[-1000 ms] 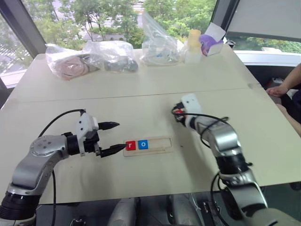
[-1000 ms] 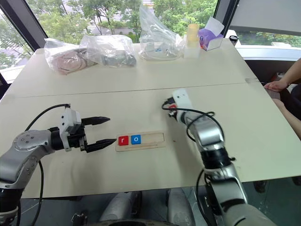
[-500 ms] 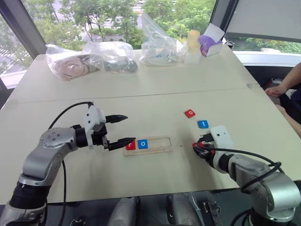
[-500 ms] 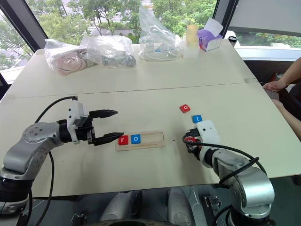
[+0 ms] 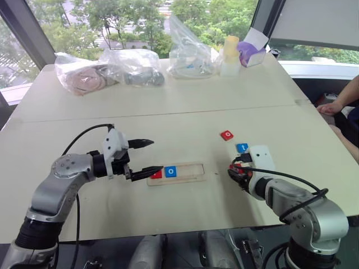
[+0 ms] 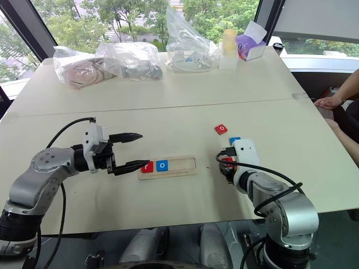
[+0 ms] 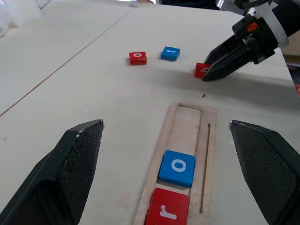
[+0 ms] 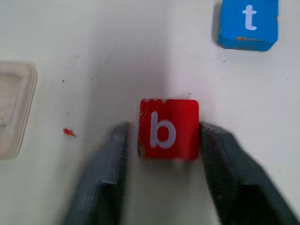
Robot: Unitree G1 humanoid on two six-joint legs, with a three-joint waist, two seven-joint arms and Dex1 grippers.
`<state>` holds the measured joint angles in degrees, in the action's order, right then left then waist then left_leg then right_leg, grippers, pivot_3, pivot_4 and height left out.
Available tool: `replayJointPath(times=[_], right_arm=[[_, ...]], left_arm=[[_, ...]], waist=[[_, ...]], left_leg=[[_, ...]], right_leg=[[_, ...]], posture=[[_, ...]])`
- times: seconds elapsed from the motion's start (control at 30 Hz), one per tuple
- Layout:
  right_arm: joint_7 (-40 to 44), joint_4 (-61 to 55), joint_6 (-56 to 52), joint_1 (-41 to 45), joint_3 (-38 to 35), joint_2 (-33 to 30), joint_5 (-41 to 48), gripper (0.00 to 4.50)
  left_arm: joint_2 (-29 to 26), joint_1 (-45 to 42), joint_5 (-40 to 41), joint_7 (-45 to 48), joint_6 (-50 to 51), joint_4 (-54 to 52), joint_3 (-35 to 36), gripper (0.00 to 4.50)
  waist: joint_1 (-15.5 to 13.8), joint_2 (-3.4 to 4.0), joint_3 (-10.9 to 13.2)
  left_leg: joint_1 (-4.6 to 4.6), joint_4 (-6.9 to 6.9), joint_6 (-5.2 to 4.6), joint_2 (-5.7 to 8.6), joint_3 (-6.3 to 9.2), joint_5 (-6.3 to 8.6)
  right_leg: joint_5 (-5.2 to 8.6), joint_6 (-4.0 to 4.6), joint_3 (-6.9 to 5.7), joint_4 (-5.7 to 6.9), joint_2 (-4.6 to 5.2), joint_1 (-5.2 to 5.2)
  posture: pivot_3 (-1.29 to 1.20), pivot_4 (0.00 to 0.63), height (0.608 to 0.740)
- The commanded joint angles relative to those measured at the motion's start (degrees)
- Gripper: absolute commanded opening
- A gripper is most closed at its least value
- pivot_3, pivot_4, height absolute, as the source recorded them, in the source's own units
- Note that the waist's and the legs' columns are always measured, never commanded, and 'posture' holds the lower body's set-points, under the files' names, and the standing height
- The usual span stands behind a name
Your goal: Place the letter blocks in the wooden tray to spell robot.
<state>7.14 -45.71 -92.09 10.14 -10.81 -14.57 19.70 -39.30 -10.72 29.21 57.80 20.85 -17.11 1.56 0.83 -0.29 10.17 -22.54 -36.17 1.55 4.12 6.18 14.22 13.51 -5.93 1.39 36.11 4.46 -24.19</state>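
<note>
Wooden tray (image 5: 190, 173) mid-table, holding red r block (image 7: 167, 213) and blue o block (image 7: 177, 167) side by side at the end nearest the left gripper (image 5: 147, 157); other slots bare. Left gripper wide, nothing between the fingers, hovering level just beside that tray end. Right gripper (image 8: 161, 140) down at the table off the tray's far end, fingers straddling the red b block (image 8: 167, 128): one finger touching or nearly touching its side, a thin gap at the other, block flat on the table, so apparently loosened rather than clamped. Blue t block (image 8: 247, 23) just beyond the b, red o block (image 5: 226, 135) a bit farther out, both flat on the table. Plastic bags (image 5: 110, 68) along the far edge.
</note>
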Motion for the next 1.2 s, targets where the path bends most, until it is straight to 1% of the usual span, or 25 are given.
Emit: replayJointPath(times=[0.03,0.07,0.1,0.17,0.2,0.27,0.33,0.4,0.5,0.57,0.73,0.9,1.0,1.13,1.17,1.2], right_arm=[[4.66,-0.88,-0.41,2.67,1.30,-5.88,5.34,4.48],[7.56,-1.04,-0.41,4.13,1.92,-9.48,7.37,4.48],[12.90,-0.83,2.43,5.93,3.15,-15.92,9.17,4.48],[24.07,1.65,11.49,8.00,5.26,-27.83,10.97,4.48],[29.30,3.88,17.79,7.96,6.55,-32.74,10.30,4.48],[37.46,10.06,30.31,7.54,8.70,-38.38,8.03,4.48],[45.56,17.37,43.61,6.96,11.24,-41.77,4.92,4.48],[52.91,25.34,55.03,7.23,14.38,-43.77,1.57,4.48],[61.24,34.95,64.89,8.69,18.25,-44.62,-1.35,4.48],[64.53,40.56,70.48,10.02,20.32,-44.12,-4.00,4.48],[67.79,52.13,78.91,13.93,23.99,-41.18,-9.32,4.48],[68.43,55.80,81.35,14.95,23.98,-39.01,-11.24,4.48],[68.24,56.73,82.02,14.84,23.98,-38.30,-12.09,3.75],[68.00,54.96,80.04,14.36,23.12,-37.14,-11.28,1.77],[67.90,53.93,79.51,14.11,22.95,-37.01,-11.01,1.22],[67.76,52.84,79.52,13.82,22.74,-36.95,-10.89,1.12]], left_arm=[[-0.31,0.68,0.18,-0.75,-1.13,-2.14,2.05,4.50],[-0.31,0.79,0.21,-0.85,-1.22,-2.12,2.07,4.50],[-0.31,0.94,0.15,-0.85,-1.44,-2.02,2.06,4.50],[-0.27,1.03,-0.06,-0.74,-1.94,-1.64,1.98,4.50],[-0.25,1.02,-0.19,-0.62,-2.23,-1.39,1.90,4.50],[-0.27,0.93,-0.21,-0.28,-2.64,-1.03,1.78,4.50],[-0.33,0.91,-0.08,0.12,-2.99,-0.77,1.65,4.50],[-0.59,1.09,0.56,0.85,-2.75,-0.85,1.64,4.50],[-1.19,1.46,1.56,1.97,-1.80,-1.48,1.86,4.50],[-1.73,1.77,1.67,2.59,-1.50,-1.83,2.01,4.50],[-2.64,2.11,1.39,3.15,-1.63,-1.74,2.04,4.50],[-2.50,2.31,0.99,3.09,-2.22,-1.60,2.05,4.50],[-2.33,2.38,0.65,2.95,-2.68,-1.36,1.89,4.50],[-2.17,2.33,0.27,2.90,-3.17,-0.95,1.81,4.50],[-2.18,2.38,0.24,2.94,-3.19,-0.92,1.85,4.50],[-2.26,2.51,0.26,3.03,-3.18,-0.97,1.89,4.50]], waist=[[0.02,0.02,0.02],[0.02,0.01,0.02],[0.01,0.04,0.07],[-0.01,0.09,0.12],[-0.06,0.07,0.14],[-0.04,-0.11,0.13],[-0.03,-0.16,0.16],[0.01,-0.16,0.17],[-0.02,-0.16,0.18],[-0.01,-0.14,0.20],[-0.08,-0.12,0.21],[-0.08,-0.11,0.21],[-0.07,-0.11,0.21],[-0.16,-0.11,0.20],[-0.15,-0.12,0.20],[-0.15,-0.12,0.20]], left_leg=[[0.00,-0.01,0.00,0.00,-0.01,0.00],[0.00,-0.01,0.00,0.01,-0.02,0.00],[0.00,-0.02,0.00,0.01,-0.01,0.00],[-0.02,-0.04,-0.01,0.03,-0.03,0.00],[-0.02,-0.06,-0.02,0.02,-0.02,0.00],[0.03,-0.03,-0.05,0.02,-0.01,0.02],[0.13,-0.02,-0.10,-0.01,0.02,0.06],[0.13,-0.02,-0.13,-0.01,0.03,0.08],[0.13,-0.04,-0.17,0.01,0.00,0.10],[0.12,-0.04,-0.19,0.02,0.00,0.11],[0.13,-0.04,-0.18,0.01,0.03,0.11],[0.13,-0.04,-0.17,0.01,0.06,0.12],[0.14,-0.04,-0.16,0.01,0.07,0.12],[0.15,-0.04,-0.16,0.01,0.07,0.12],[0.15,-0.04,-0.16,0.01,0.07,0.12],[0.15,-0.04,-0.16,0.01,0.08,0.12]], right_leg=[[0.00,0.00,0.00,0.00,0.00,0.00],[0.00,0.00,0.00,0.00,0.01,0.01],[0.01,0.02,-0.02,-0.02,0.01,0.03],[0.12,0.14,-0.05,-0.07,0.03,0.07],[0.16,0.07,-0.09,-0.08,0.03,0.12],[0.27,-0.12,-0.17,-0.16,0.04,0.24],[0.27,-0.16,-0.32,-0.30,0.02,0.47],[0.20,-0.17,-0.31,-0.41,0.05,0.50],[0.18,-0.17,-0.28,-0.58,0.08,0.57],[0.17,-0.17,-0.26,-0.59,0.10,0.57],[0.18,-0.11,-0.24,-0.58,0.11,0.56],[0.17,-0.12,-0.21,-0.58,0.18,0.56],[0.16,-0.09,-0.21,-0.57,0.18,0.56],[0.17,-0.07,-0.20,-0.58,0.18,0.57],[0.17,-0.07,-0.20,-0.58,0.18,0.57],[0.16,-0.08,-0.20,-0.58,0.18,0.57]], posture=[[0.00,0.150,0.740],[0.00,0.150,0.740],[0.00,0.150,0.740],[0.00,0.150,0.740],[0.00,0.150,0.740],[0.00,0.150,0.740],[0.00,0.150,0.740],[0.00,0.150,0.740],[0.00,0.150,0.740],[0.00,0.150,0.740],[0.00,0.150,0.740],[0.00,0.150,0.740],[0.00,0.150,0.740],[0.00,0.150,0.740],[0.00,0.150,0.740],[0.00,0.150,0.740]])
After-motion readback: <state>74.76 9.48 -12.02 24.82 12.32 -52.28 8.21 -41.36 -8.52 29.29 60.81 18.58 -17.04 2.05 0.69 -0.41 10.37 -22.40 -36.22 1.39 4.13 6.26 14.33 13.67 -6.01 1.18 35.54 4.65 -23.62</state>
